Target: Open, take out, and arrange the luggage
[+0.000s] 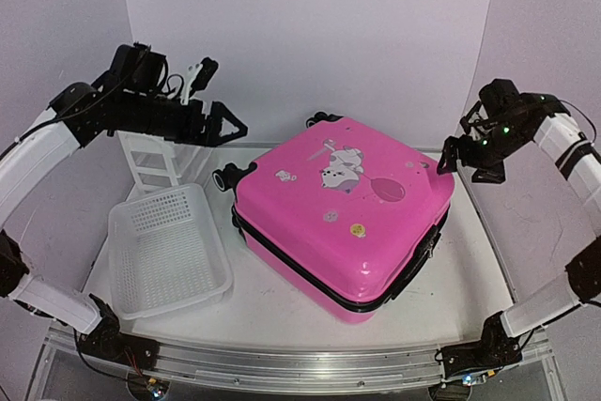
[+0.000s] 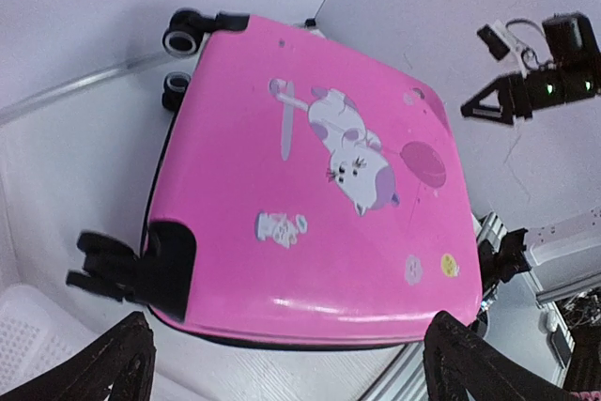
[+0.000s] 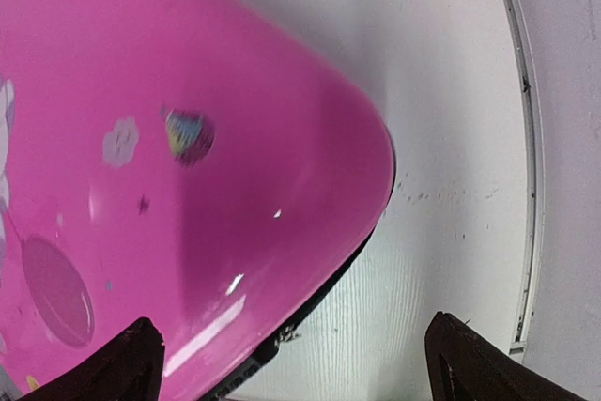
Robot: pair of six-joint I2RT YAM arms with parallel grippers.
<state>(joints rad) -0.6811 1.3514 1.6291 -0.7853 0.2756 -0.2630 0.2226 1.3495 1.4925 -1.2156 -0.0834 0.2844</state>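
The luggage (image 1: 343, 213) is a bright-pink hard-shell suitcase lying flat and closed in the middle of the table, with cartoon stickers on its lid and black wheels (image 1: 225, 178) at its far left corner. My left gripper (image 1: 230, 129) hangs open in the air above and to the left of it. In the left wrist view the whole lid (image 2: 310, 185) shows beyond the spread left gripper (image 2: 291, 363). My right gripper (image 1: 468, 164) hovers open by the suitcase's far right corner. Its own view looks down on that rounded corner (image 3: 188, 185), the right gripper (image 3: 291, 354) holding nothing. A zipper pull (image 3: 286, 332) shows at the seam.
A white mesh basket (image 1: 169, 251) sits on the table left of the suitcase. A white ladder-like organizer (image 1: 150, 161) stands behind it, under my left arm. A metal rail (image 1: 282, 363) runs along the near table edge. White walls close in at the back and sides.
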